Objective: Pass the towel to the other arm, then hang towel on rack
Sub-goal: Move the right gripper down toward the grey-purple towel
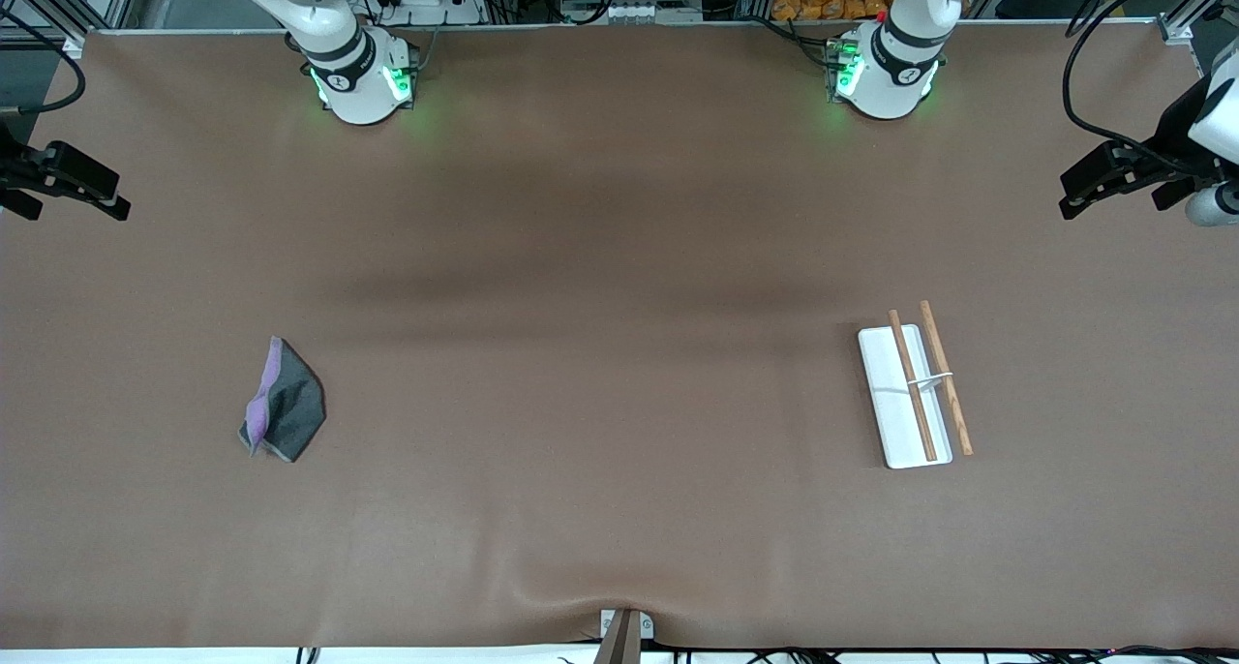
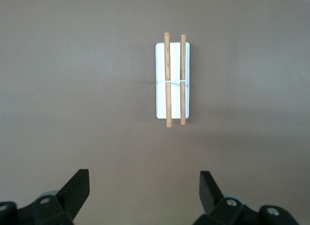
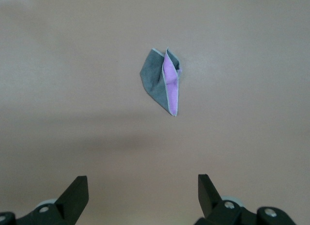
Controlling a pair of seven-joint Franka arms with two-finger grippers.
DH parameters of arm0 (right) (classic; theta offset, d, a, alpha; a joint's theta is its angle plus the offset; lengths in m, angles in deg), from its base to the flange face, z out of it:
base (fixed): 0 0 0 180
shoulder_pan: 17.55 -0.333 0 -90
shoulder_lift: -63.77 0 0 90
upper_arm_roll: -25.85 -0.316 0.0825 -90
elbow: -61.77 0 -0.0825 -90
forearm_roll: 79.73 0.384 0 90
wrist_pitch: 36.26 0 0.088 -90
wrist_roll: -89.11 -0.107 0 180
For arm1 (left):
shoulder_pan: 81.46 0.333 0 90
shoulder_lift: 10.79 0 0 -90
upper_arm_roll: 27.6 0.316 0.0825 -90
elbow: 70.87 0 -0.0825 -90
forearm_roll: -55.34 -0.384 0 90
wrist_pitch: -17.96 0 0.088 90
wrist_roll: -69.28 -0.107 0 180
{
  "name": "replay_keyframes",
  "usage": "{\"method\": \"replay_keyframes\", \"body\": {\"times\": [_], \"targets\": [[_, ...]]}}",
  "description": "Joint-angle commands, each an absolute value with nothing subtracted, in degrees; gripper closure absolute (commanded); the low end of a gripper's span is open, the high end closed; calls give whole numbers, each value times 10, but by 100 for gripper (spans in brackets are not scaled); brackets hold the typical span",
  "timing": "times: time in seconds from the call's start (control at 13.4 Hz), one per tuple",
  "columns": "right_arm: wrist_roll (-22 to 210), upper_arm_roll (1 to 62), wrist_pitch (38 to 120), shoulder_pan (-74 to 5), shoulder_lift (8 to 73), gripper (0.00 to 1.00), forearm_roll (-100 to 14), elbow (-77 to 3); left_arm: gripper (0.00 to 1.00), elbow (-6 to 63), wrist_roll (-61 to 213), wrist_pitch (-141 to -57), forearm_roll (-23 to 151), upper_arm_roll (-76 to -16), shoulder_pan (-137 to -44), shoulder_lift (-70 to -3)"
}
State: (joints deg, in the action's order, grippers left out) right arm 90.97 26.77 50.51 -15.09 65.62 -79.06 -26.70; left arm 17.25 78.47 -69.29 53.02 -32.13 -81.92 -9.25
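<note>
Towel (image 1: pixel 282 403) lies crumpled on the bench (image 1: pixel 600 403) toward the right arm's end, grey face up with a purple fold along one edge, about as near the front camera as the rack (image 1: pixel 912 389), which sits flat well apart toward the left arm's end, both rods lying along its white base. Farther back, right end effector (image 1: pixel 114 205) hangs over its bench edge, fingers spread, empty. Left end effector (image 1: pixel 1072 199) is over its own bench edge, also spread and empty.
</note>
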Motion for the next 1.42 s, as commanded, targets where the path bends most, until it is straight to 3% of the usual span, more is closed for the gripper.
{"method": "replay_keyframes", "body": {"times": [0.0,0.67,0.97,1.34], "targets": [[920,264,505,-137,659,0,-796,-273,0,169,777,-676,538,-318,-823,-85],[920,264,499,-136,632,0,-796,-272,0,161,775,-676,541,-321,-819,-91],[918,264,509,-118,561,0,-796,-250,0,161,776,-679,541,-324,-824,-92],[912,266,587,-71,495,0,-797,-237,0,153,775,-681,541,-325,-825,-95]]}}
